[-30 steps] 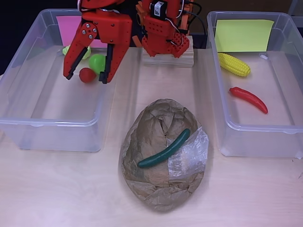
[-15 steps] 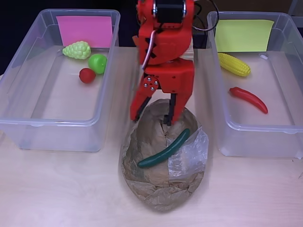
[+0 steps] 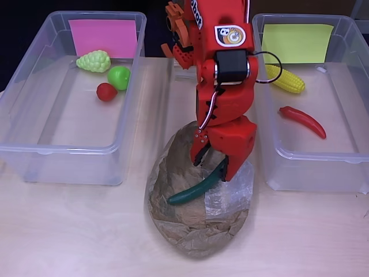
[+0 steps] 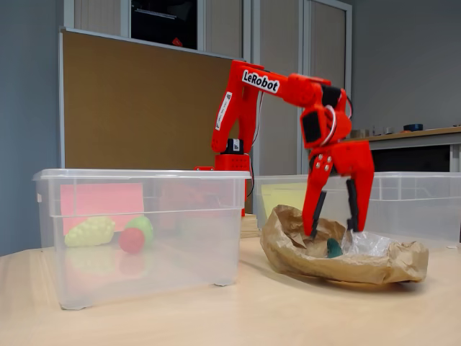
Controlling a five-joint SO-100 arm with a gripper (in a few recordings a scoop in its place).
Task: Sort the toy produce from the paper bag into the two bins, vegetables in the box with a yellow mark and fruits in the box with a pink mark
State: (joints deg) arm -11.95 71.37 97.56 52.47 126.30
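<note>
- While my tool (image 3: 214, 167) hangs over the paper bag (image 3: 196, 231) with its fingers spread and nothing between them, one tip sits either side of the cucumber's upper end; the fixed view (image 4: 333, 227) shows both tips down in the bag's mouth.
- My target, the green cucumber (image 3: 193, 189), lies on the crumpled bag, slanting from about 2 o'clock down to 8 o'clock in the overhead view, with a patch of clear plastic (image 3: 230, 193) beside it at 3 o'clock.
- I judge it light, stiff and smooth, so likely to slip; I would pinch across its width near the middle, not at a tapered tip.
- At 3 o'clock from the bag stands the yellow-marked bin (image 3: 346, 173) holding corn (image 3: 285, 78) and a red chilli (image 3: 302, 120); that is where I think the cucumber belongs.
- At 9 o'clock the pink-marked bin (image 3: 34, 156) holds three fruits.
</note>
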